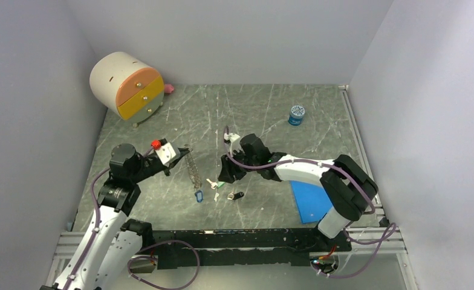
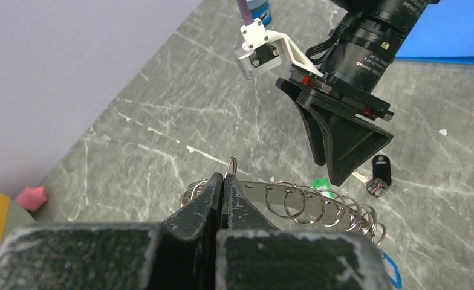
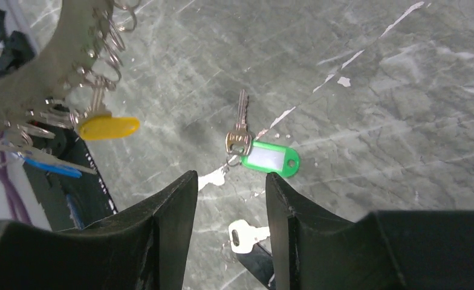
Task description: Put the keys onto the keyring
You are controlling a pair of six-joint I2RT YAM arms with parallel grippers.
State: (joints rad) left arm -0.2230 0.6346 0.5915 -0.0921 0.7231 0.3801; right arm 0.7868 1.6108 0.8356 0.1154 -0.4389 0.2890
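Right gripper [image 3: 230,196] is hovering, half-spread, over the green-tagged key [image 3: 240,134].
Left gripper [image 2: 224,184] is pinching the keyring [image 2: 295,202]; key's looking light, flat, slippery, so take the tag [image 3: 269,159].

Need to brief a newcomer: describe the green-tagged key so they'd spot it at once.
On the grey marbled table, look just ahead of the right gripper, whose jaws stand open. The green-tagged key lies flat there, loose, its silvery blade pointing away from the gripper. The yellow tag hangs from the keyring instead, and no other tag is green.
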